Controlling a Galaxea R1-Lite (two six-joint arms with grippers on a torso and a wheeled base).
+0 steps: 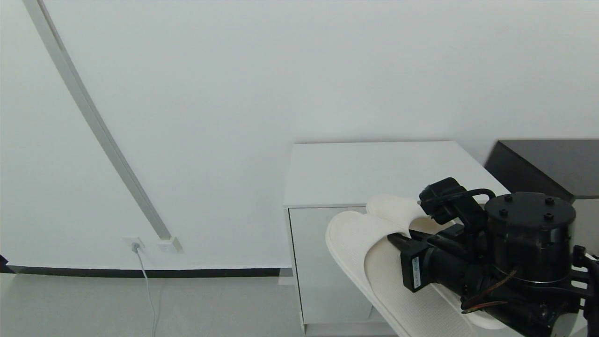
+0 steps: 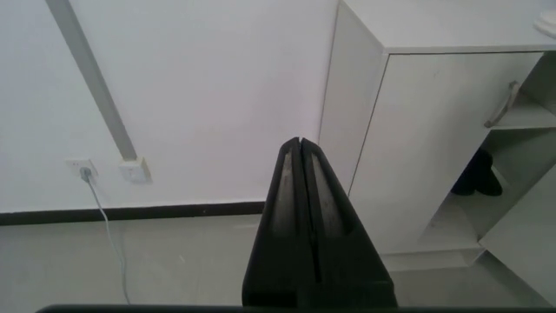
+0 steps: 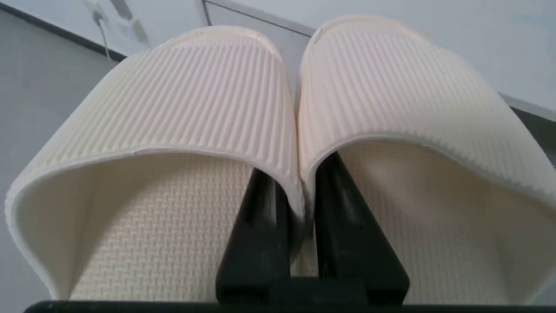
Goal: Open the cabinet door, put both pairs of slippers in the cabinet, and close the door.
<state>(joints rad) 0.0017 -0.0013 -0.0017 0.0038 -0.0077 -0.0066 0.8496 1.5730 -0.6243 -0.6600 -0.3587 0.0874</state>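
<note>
One white cabinet [image 1: 374,173] stands against the wall [image 1: 234,93], its front partly hidden in the head view by a cream pair of slippers [image 1: 360,234] held up before it, their rear ends cut off by the frame edge. The right gripper [image 3: 298,187] has its fingers [image 3: 256,235] clenched on the pair's two adjoining straps. The left gripper [image 2: 301,200] has its fingers pressed together on nothing, and a dark shape [image 2: 478,174] inside the cabinet's open side is too dim to identify.

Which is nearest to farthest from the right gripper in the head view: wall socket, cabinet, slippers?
1. slippers, clamped in the right gripper itself.
2. cabinet, just behind the slippers.
3. wall socket, far off to the robot's left, low down.
</note>
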